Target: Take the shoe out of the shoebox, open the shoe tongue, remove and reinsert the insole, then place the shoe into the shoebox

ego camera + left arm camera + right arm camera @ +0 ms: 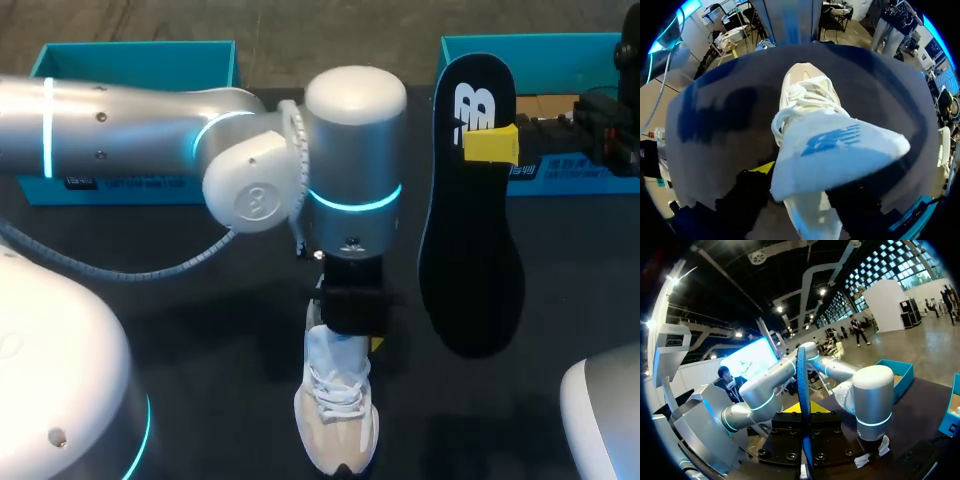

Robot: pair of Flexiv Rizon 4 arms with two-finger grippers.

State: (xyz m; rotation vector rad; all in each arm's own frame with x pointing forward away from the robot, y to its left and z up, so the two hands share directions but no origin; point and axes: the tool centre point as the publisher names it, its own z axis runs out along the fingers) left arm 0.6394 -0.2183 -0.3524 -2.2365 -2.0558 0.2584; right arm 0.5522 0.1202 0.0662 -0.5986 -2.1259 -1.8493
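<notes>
A white and beige shoe point(338, 420) lies on the dark table, toe toward the front edge. My left gripper point(350, 335) hangs right over its collar, mostly hidden under the wrist. In the left wrist view the shoe's tongue point(835, 155), with a blue logo, stands up flat between the fingers of the left gripper point(805, 185), which stand wide apart and open. A black insole point(472, 270) hangs upright above the table at the right, with my right gripper point(492, 143) shut on its upper part. The right wrist view shows the insole point(801, 390) edge-on between the fingers.
A blue shoebox part point(135, 62) stands at the back left of the table point(150, 280), and another blue box part point(560, 50) at the back right, behind the insole. My left arm's elbow spans the back left.
</notes>
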